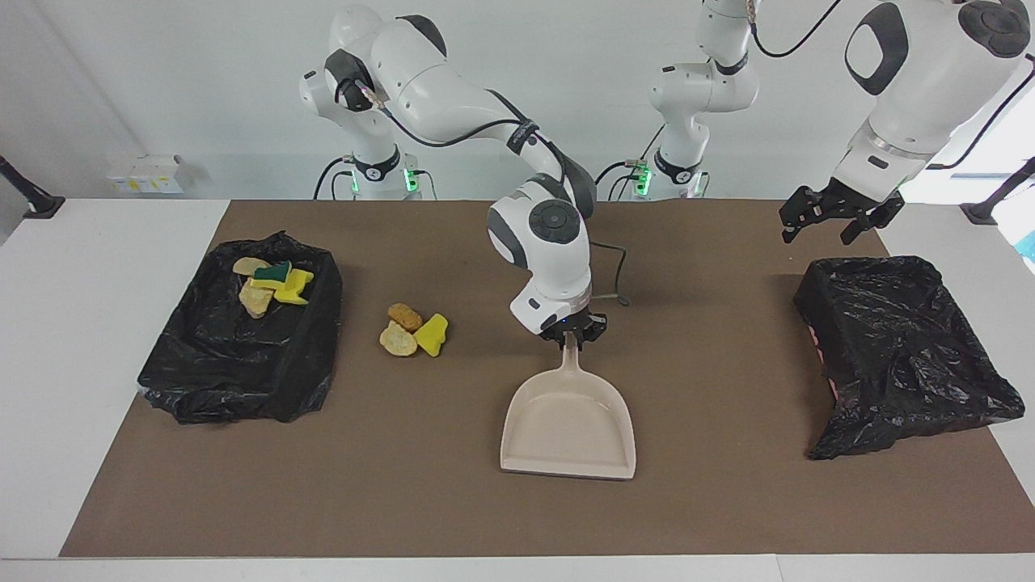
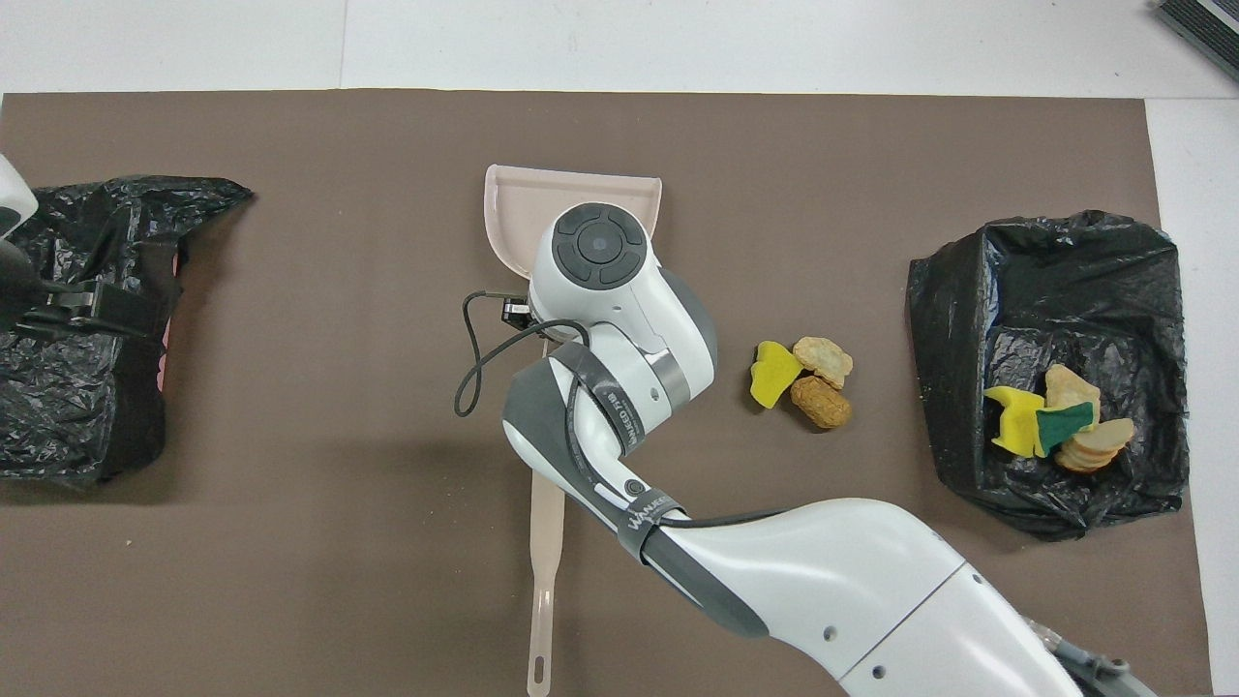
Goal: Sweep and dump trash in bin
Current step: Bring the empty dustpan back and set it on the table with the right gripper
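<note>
So we have the right gripper [image 1: 571, 338] down on the dustpan [image 1: 568, 424] handle mid-mat, gripping it. Left gripper [image 1: 838, 215] waits wide open over the bin [image 1: 901, 356]. Three scraps [image 1: 414, 329] lie loose beside the other bin [image 1: 234, 364]; four scraps [image 1: 271, 283] sit inside.

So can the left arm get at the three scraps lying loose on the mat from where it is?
Probably not easily. The left hand hangs over the empty bin at its own end, while the scraps lie beside the bin with scraps, past the right hand and dustpan.
</note>
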